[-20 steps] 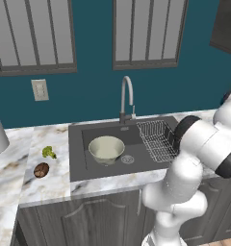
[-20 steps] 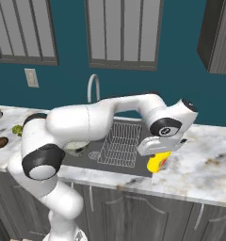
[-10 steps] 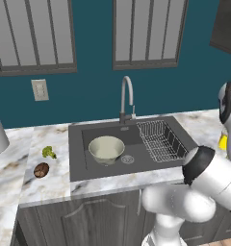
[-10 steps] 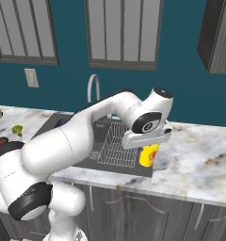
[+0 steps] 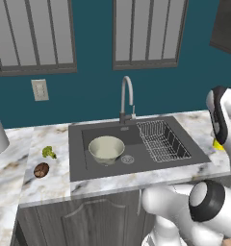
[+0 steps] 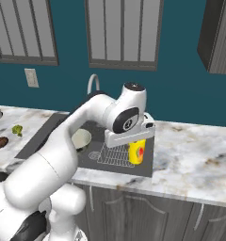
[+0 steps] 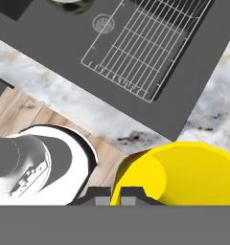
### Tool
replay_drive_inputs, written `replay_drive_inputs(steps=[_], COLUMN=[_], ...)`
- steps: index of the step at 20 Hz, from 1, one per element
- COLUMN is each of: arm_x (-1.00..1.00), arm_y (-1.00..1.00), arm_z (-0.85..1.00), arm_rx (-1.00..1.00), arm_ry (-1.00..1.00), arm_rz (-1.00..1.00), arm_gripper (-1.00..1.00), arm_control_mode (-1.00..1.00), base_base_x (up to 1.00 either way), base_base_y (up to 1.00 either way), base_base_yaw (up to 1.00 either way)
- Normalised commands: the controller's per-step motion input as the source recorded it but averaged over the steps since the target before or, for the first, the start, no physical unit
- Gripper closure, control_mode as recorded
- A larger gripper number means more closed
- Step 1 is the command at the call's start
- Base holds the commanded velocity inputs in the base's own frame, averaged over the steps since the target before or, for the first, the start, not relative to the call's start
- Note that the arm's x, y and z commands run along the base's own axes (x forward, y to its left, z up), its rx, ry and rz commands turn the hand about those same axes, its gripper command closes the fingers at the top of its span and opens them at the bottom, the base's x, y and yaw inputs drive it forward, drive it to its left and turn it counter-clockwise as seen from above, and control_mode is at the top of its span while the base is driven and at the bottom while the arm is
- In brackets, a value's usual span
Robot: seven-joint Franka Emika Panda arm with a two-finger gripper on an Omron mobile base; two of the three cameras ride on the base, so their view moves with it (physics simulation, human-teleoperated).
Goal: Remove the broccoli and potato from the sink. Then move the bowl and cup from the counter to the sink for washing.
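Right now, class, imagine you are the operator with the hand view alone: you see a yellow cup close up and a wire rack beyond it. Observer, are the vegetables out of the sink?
Observer: Yes. The broccoli and the potato both lie on the counter left of the sink, with the potato nearer the front edge.
Operator: And the bowl?
Observer: The bowl stands upright in the left part of the sink, left of the wire rack.
Operator: Where is my cup in the room?
Observer: The gripper is shut on the cup and holds it near the sink's right front corner, by the rack.
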Motion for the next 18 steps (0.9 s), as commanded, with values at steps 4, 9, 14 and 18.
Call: replay_drive_inputs(steps=[4,9,14,18], arm_x=[0.00,0.00,-0.06,-0.07], arm_y=[0.40,0.38,0.40,0.40], arm_z=[0.18,0.21,0.08,0.07], arm_rx=[-0.07,-0.04,-0.02,-0.01], arm_ry=[0.00,0.00,0.00,0.00], arm_rz=[-0.01,0.00,0.00,0.00], arm_gripper=[1.00,1.00,1.00,1.00], arm_control_mode=[-1.00,-1.00,-1.00,-1.00], base_base_x=[0.00,0.00,0.00,0.00], base_base_y=[0.00,0.00,0.00,0.00], base_base_yaw=[0.00,0.00,0.00,0.00])
